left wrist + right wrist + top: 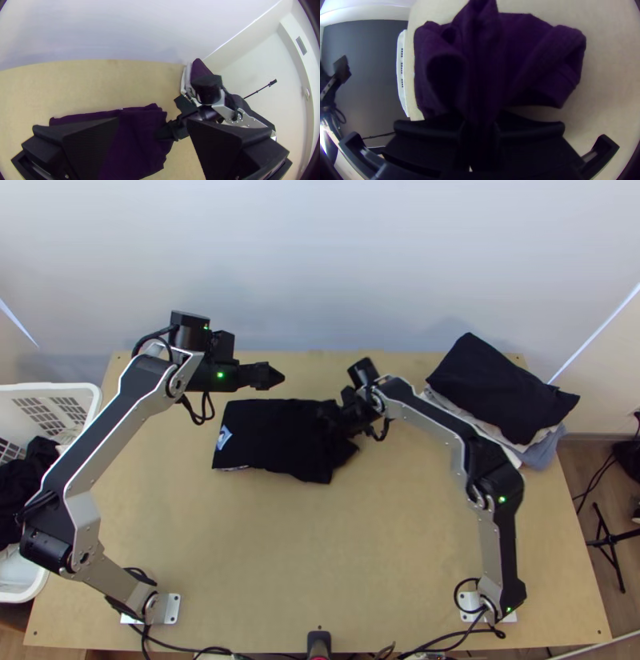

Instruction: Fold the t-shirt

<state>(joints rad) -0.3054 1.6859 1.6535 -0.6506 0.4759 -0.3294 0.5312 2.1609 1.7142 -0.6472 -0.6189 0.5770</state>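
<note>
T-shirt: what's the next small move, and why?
Probably lift the t-shirt with the right hand and carry it to the stack of clothes on the right. That hand has a raised ridge of the black t-shirt pinched near the end opposite the print; the left hand hangs open, holding nothing.

The t-shirt [276, 436] is black with a light blue-and-white patch [224, 437]; the basket [90, 390] is white.
</note>
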